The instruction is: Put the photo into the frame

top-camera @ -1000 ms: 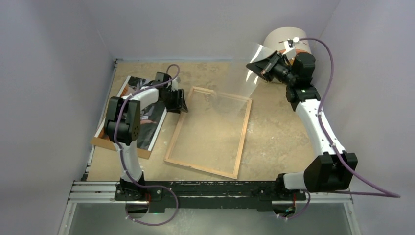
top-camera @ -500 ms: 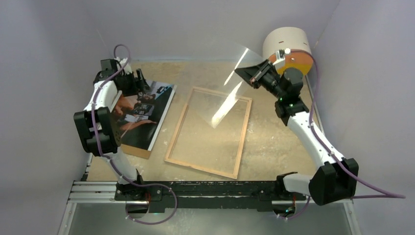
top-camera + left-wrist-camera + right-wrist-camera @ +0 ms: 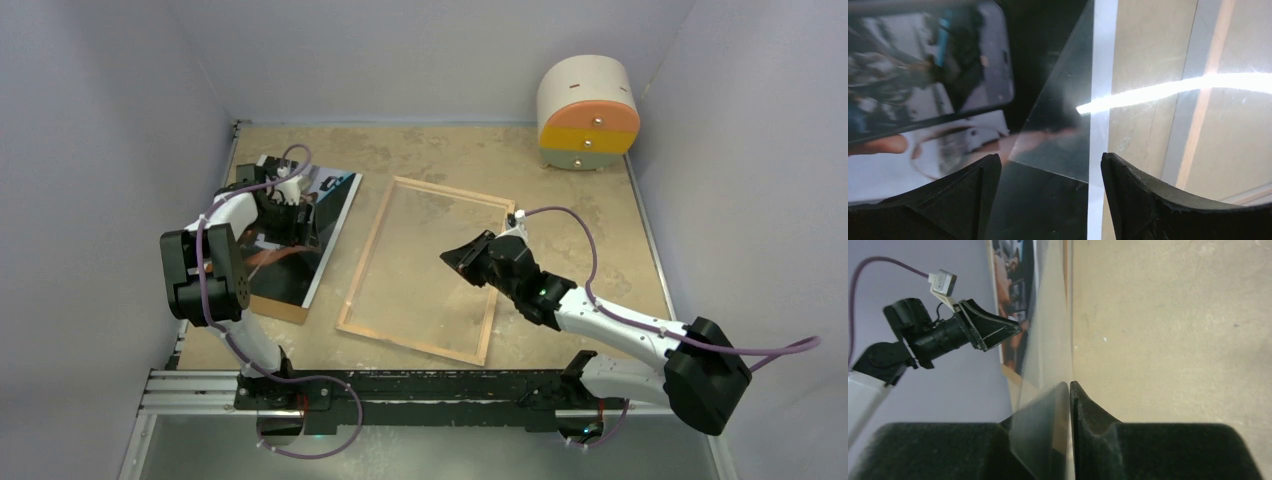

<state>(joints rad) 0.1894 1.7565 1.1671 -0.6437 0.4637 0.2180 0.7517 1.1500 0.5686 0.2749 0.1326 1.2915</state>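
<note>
The frame [image 3: 362, 270] lies flat mid-table with its wood-coloured rear face up. The photo [image 3: 322, 203], dark with a white border, lies left of it on a brown hardboard sheet [image 3: 272, 309]. My left gripper [image 3: 300, 215] is open and empty, low over the photo's right edge; in the left wrist view its jaws [image 3: 1048, 160] straddle the white border [image 3: 1100, 75]. My right gripper [image 3: 460, 258] is over the frame's right part, shut on the edge of a clear pane [image 3: 1048, 340]. The pane reaches left, and its corner [image 3: 1058, 135] overlaps the photo's edge.
A round white, yellow and orange drawer unit [image 3: 588, 112] stands at the back right. Grey walls close in the table on the left, back and right. The metal rail [image 3: 430, 385] carrying the arm bases runs along the near edge.
My right arm has swung down from the back right by the drawer unit to over the frame, carrying the clear pane. My left gripper has shifted a little left over the photo's right edge.
</note>
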